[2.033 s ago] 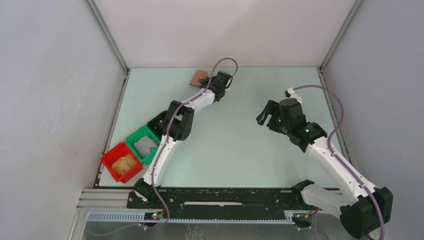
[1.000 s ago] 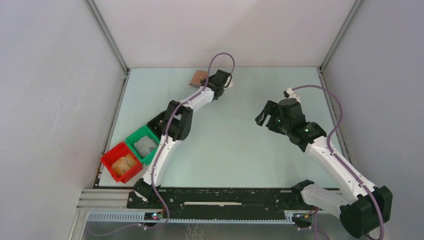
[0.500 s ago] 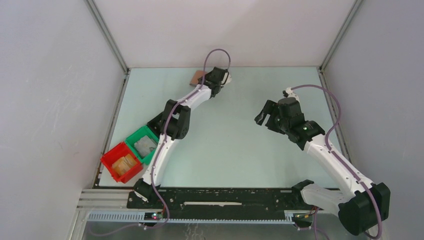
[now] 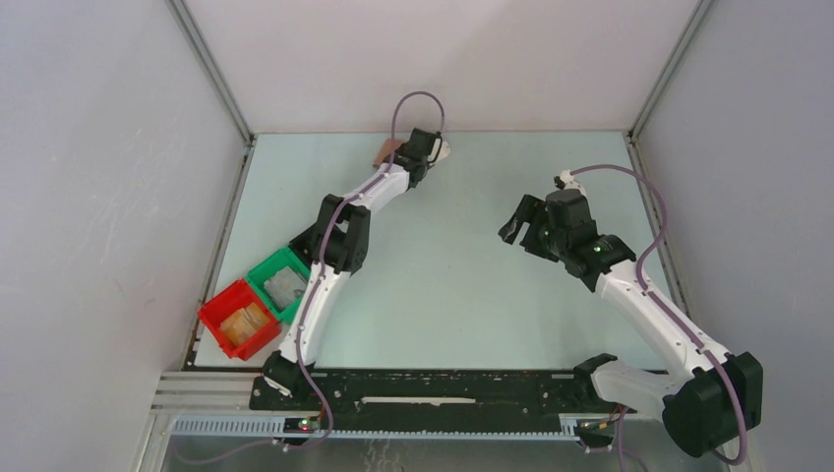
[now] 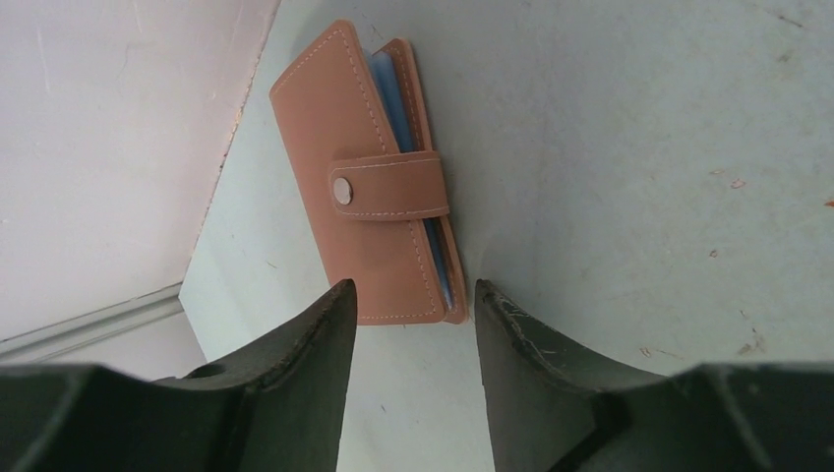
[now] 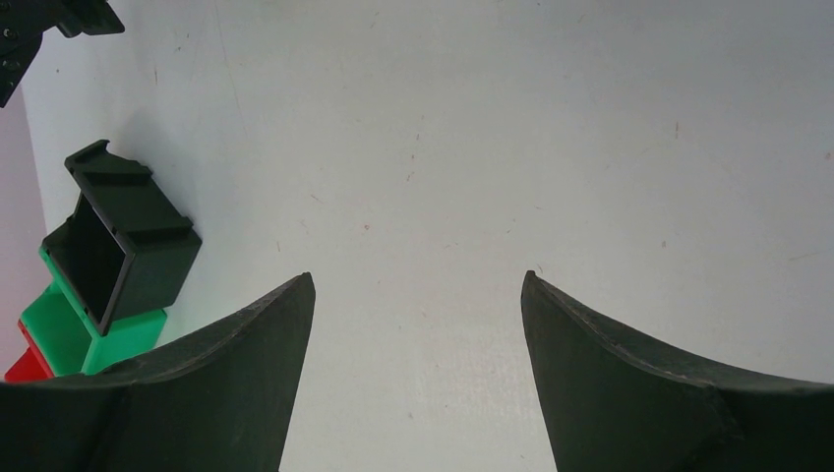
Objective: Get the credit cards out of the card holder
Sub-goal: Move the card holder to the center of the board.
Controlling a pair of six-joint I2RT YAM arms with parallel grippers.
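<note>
The tan-brown card holder (image 5: 364, 177) lies closed on the table by the back wall, its snap tab fastened; in the top view the card holder (image 4: 385, 153) is half hidden by my left arm. A pale blue edge of the credit cards (image 5: 396, 108) shows between its covers. My left gripper (image 5: 411, 287) is open, its fingertips just short of the holder's near end and apart from it, with nothing between them; from above the left gripper (image 4: 401, 158) sits right beside the holder. My right gripper (image 6: 418, 277) stands wide open and empty over bare table; in the top view the right gripper (image 4: 518, 224) hovers mid-right.
A black bin (image 6: 123, 241), a green bin (image 4: 283, 283) and a red bin (image 4: 239, 320) line up at the table's left edge near the left arm's elbow. The back wall stands close behind the holder.
My left arm has moved only slightly, keeping its gripper by the card holder and covering part of it from above. The right arm drifted slightly.
</note>
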